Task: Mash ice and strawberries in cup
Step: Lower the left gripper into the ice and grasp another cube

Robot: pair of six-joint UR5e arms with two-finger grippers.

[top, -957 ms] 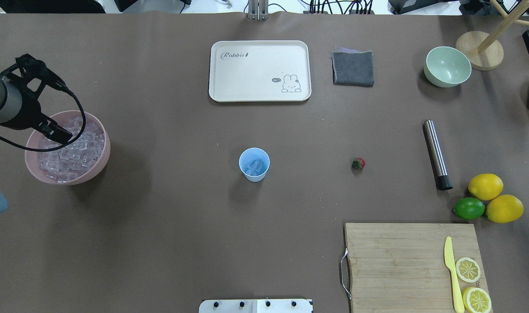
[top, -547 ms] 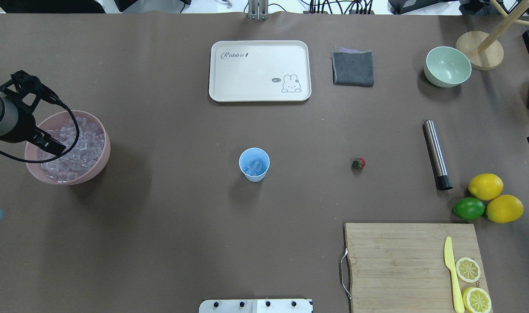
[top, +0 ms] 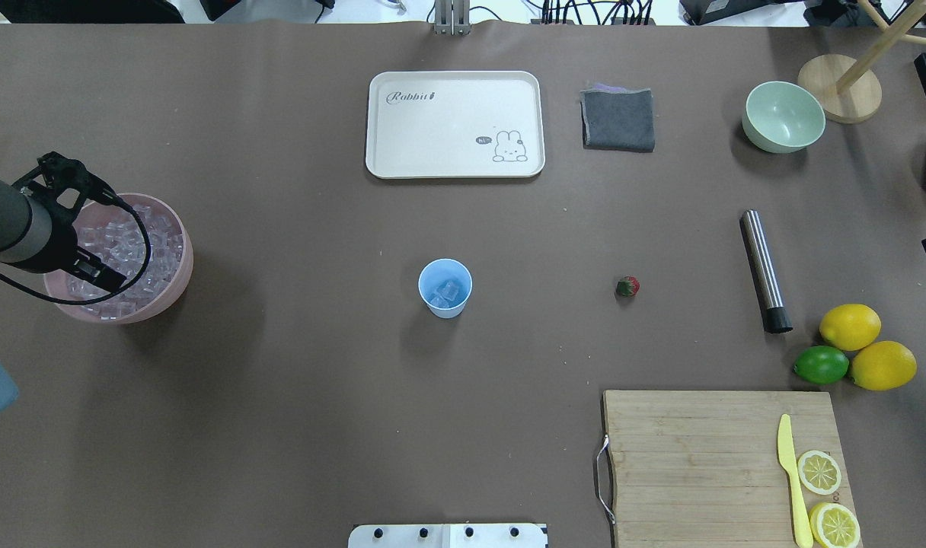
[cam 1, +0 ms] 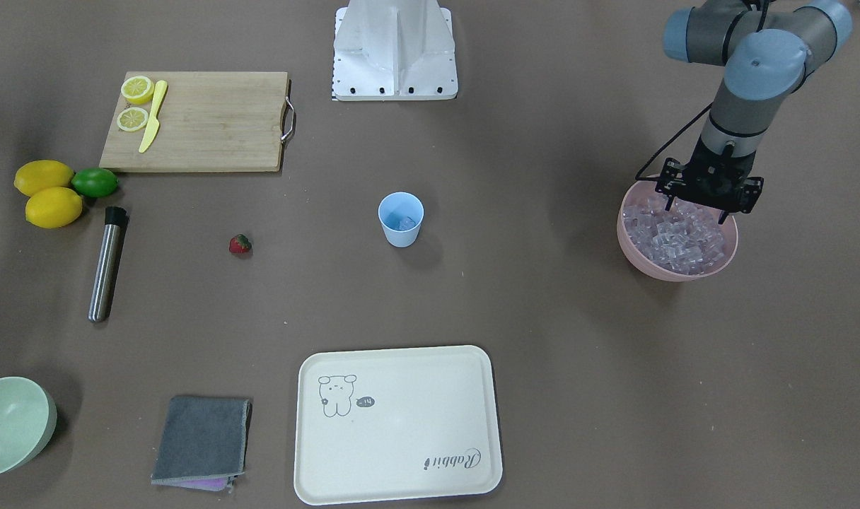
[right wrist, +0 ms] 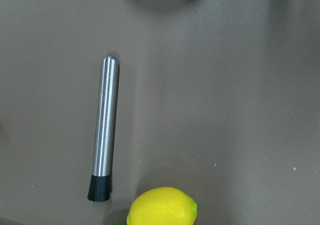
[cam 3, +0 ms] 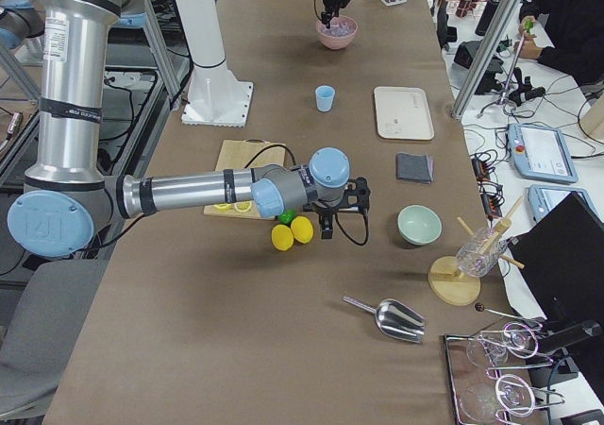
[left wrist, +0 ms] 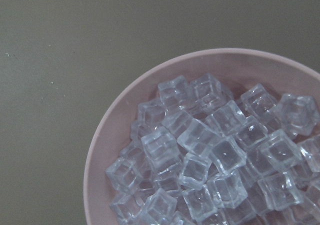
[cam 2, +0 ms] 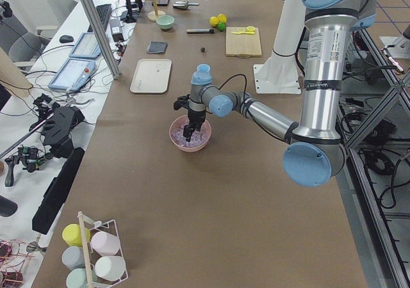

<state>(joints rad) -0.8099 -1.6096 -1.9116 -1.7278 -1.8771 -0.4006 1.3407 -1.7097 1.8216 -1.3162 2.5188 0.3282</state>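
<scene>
Left gripper is drifting toward the robot's side of the pink bowl compared with a second ago, hanging over the ice with jaws spread, well off to the cup's left. A few cubes are sitting in the cup. The strawberry hasn't budged and is lying on the tabletop to the cup's right. Right gripper: wide open.

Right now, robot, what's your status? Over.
Left end effector open, over the bowl of ice; right end effector near the muddler, open. Cup has some ice; strawberry on the table. Nothing between bowl and cup.
</scene>
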